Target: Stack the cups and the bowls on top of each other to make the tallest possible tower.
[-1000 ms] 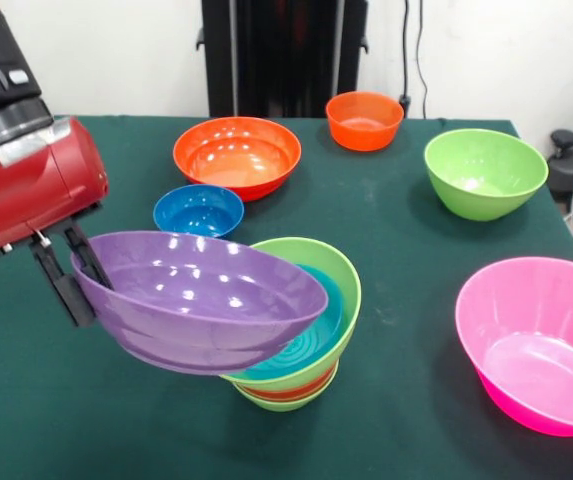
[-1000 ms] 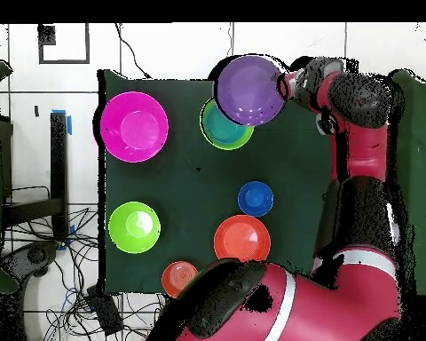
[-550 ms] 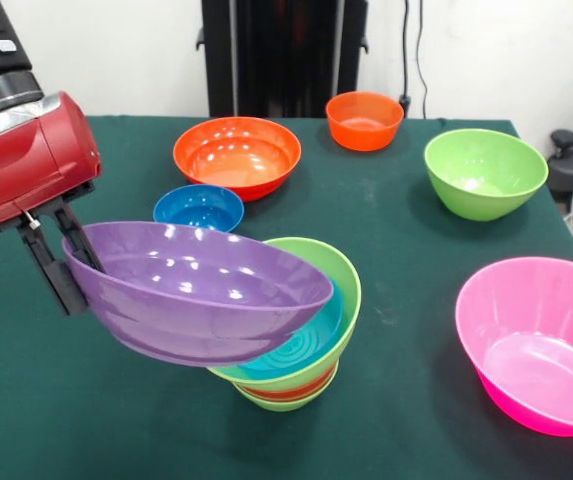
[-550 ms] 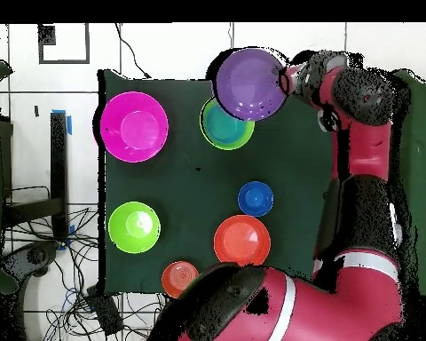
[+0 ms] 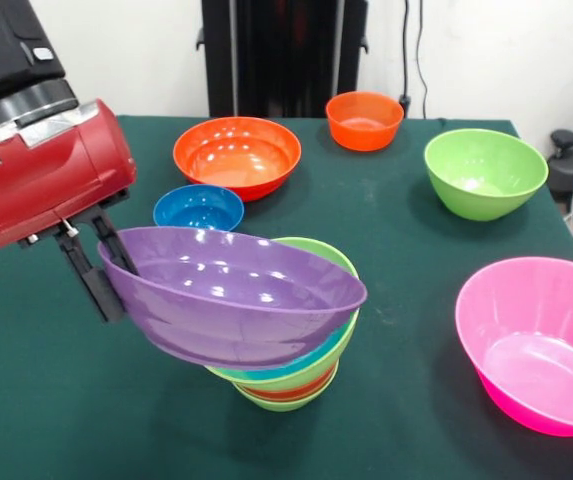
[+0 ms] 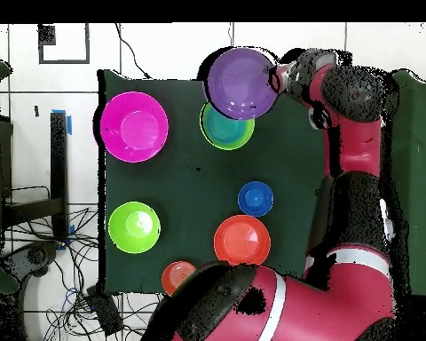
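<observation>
Dark green table [image 5: 406, 420] against a white wall. Near centre, the tower [image 5: 288, 385]: green base, orange band, lime rim. Gripper [image 5: 99, 270] clamped on the purple bowl [image 5: 228, 295] by its left rim, tilted, overlapping the tower. Level and centre it before letting go. Far: orange bowls [image 5: 237, 155].
</observation>
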You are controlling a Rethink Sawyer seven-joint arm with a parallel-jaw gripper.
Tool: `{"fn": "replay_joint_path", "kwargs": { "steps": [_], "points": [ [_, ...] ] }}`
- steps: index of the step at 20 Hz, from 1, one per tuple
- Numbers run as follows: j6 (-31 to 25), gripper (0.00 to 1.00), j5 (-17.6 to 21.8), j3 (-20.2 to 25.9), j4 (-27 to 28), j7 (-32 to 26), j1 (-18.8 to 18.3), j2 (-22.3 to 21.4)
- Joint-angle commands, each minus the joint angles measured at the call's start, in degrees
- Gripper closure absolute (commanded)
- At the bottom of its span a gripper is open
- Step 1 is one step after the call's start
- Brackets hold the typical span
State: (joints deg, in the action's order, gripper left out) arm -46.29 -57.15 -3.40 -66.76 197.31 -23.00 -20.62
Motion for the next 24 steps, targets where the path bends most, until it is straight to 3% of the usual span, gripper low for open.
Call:
{"fn": "replay_joint_path", "kwargs": {
  "steps": [1, 12, 19, 24],
  "points": [
    [-2.28, 1.00, -0.45, 6.04, 0.09, 11.41, 2.02, 0.81],
    [-5.85, 1.00, -0.95, 6.49, -3.43, 10.63, 1.73, -1.30],
    [-5.00, 1.00, -1.60, 6.86, -5.58, 8.83, 2.09, -2.43],
    [-3.84, 1.00, -3.15, 7.35, -9.50, 7.29, 3.64, -5.58]
  ]
}}
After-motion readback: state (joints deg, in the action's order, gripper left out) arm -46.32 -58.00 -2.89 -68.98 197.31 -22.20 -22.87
